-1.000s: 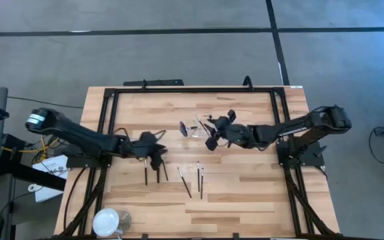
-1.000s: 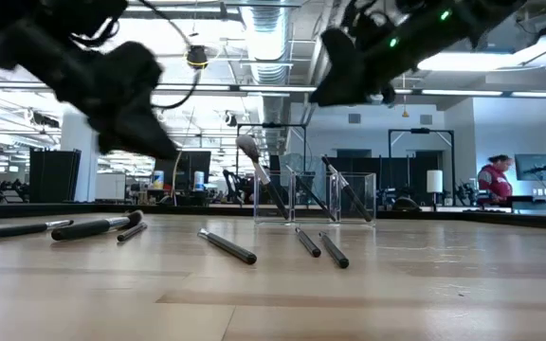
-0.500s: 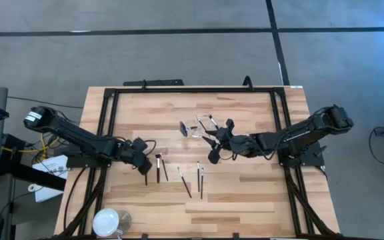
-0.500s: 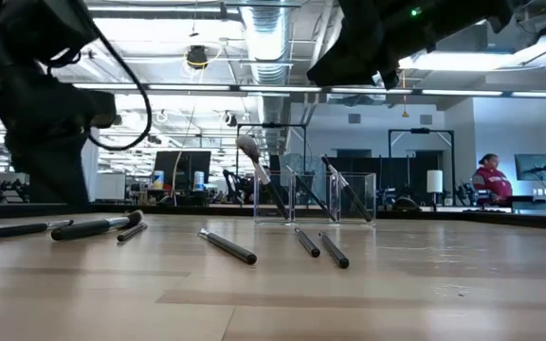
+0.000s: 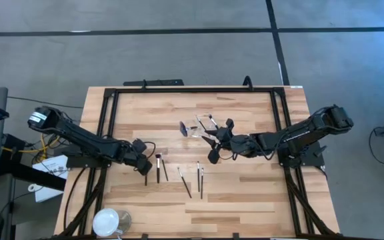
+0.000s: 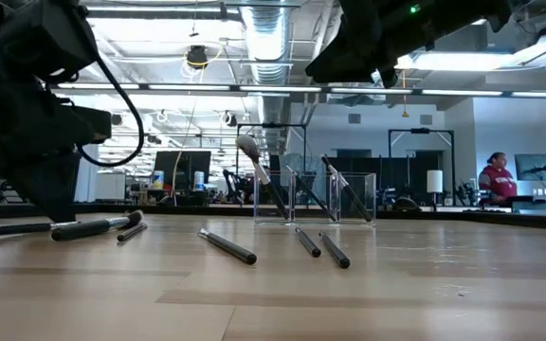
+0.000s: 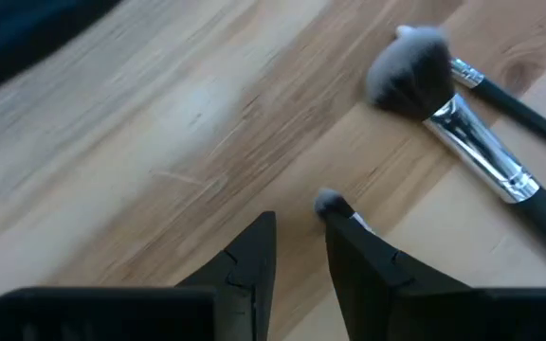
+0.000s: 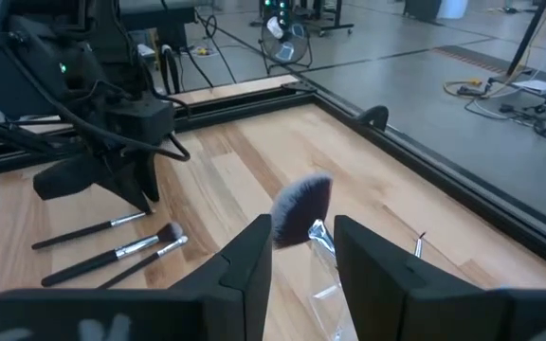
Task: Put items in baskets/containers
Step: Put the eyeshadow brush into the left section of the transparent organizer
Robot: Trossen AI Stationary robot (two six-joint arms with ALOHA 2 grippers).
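Currently the left gripper [image 5: 146, 165] sits low at the table's left, fingers [image 7: 254, 260] narrowly parted, empty, beside a slim brush [image 7: 335, 204]. Right gripper [image 5: 213, 152] hovers empty, narrowly parted, near the clear tray [image 5: 197, 127], which holds a fan brush [image 8: 301, 206].

Over the past second: left gripper [image 5: 143, 167] pulled back from above the three left-hand brushes [image 5: 157, 167] and dropped to the table, small brush tip [image 7: 329, 201] now just ahead of its slightly parted jaws. Right gripper [image 5: 212, 156] shifted slightly near the clear tray [image 5: 199, 127], fan brush [image 8: 301, 206] now ahead of its jaws.
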